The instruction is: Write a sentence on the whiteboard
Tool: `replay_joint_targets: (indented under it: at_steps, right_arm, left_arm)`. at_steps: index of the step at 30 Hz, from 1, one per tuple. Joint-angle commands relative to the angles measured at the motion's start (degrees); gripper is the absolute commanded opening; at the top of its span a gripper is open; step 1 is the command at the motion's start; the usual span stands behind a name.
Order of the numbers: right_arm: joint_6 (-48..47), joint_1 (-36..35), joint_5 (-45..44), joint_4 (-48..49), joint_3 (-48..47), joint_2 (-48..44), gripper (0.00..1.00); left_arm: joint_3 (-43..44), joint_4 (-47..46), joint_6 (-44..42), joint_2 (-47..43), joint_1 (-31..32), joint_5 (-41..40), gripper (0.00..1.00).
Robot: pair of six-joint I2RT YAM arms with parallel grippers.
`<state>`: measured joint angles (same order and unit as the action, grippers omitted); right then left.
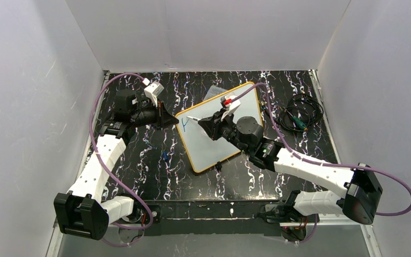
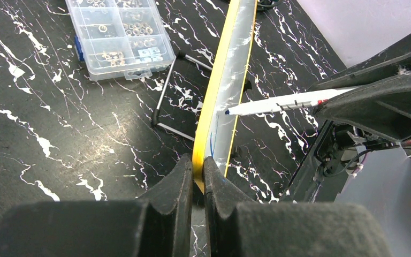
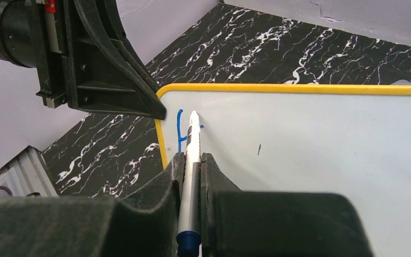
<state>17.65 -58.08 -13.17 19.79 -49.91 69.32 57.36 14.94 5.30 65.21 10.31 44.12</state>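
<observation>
The whiteboard [image 1: 217, 142], white with an orange-yellow frame, stands tilted on a wire stand at the table's middle. My left gripper [image 2: 198, 168] is shut on the frame at the board's upper left corner [image 2: 217, 96]. My right gripper [image 3: 192, 160] is shut on a white marker [image 3: 193, 136] with a blue end cap. The marker's tip touches the board near that corner. Of the sentence, only a few blue strokes [image 3: 180, 131] show beside the tip, shaped like a Y. From above, the strokes [image 1: 183, 125] sit at the board's left end, just ahead of the right gripper [image 1: 206, 122].
A clear plastic compartment box [image 2: 119, 35] with small parts lies behind the board. The board's black wire stand [image 2: 163, 99] rests on the marbled black table. A coil of black cable [image 1: 299, 115] lies at the back right. White walls enclose the table.
</observation>
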Motion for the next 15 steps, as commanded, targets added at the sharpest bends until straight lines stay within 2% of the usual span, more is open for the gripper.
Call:
replay_joint_targets:
  at_steps: [1, 15]
  right_arm:
    - [-1.7, 0.2, -2.1, 4.2, -1.7, -0.2, 0.01]
    - [-0.8, 0.2, -2.2, -0.8, -0.2, -0.3, 0.01]
  left_arm:
    - [-0.8, 0.5, -2.0, -1.8, 0.3, 1.6, 0.0]
    - [-0.8, 0.4, -2.0, -2.1, 0.3, 1.7, 0.0]
